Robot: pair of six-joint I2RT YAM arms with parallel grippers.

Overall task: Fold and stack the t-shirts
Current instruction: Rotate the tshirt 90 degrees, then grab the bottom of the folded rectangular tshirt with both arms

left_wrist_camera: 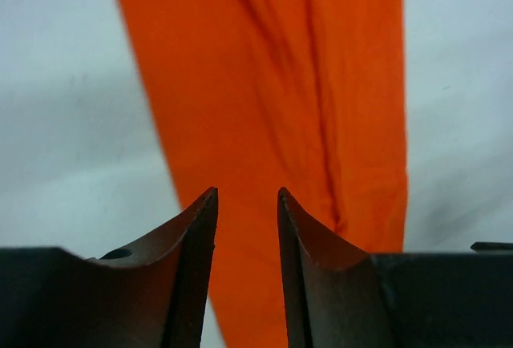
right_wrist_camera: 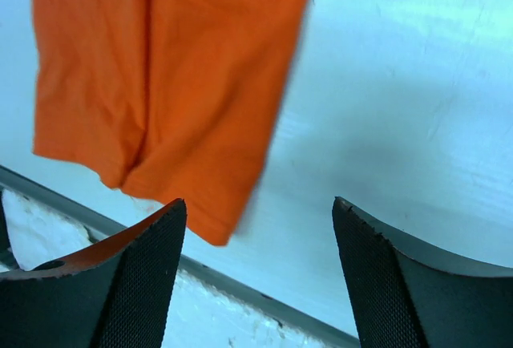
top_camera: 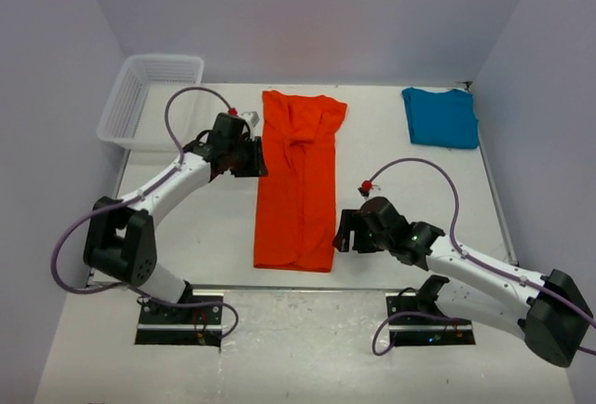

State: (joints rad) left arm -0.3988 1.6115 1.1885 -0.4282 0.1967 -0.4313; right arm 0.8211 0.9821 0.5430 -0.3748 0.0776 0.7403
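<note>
The white table (top_camera: pixel 214 227), enclosed by pale lavender walls (top_camera: pixel 307 13), holds the orange-red t-shirt (top_camera: pixel 296 181) folded into a long strip down its middle. The teal-blue t-shirt (top_camera: pixel 440 117) lies folded well off to the strip's far right, and a white mesh basket (top_camera: pixel 126 106) sits to its far left. The left gripper (left_wrist_camera: pixel 247 196) is at the strip's left edge, fingers slightly parted and empty. The right gripper (right_wrist_camera: pixel 258 204), by its near right corner, is spread wide and holds nothing.
</note>
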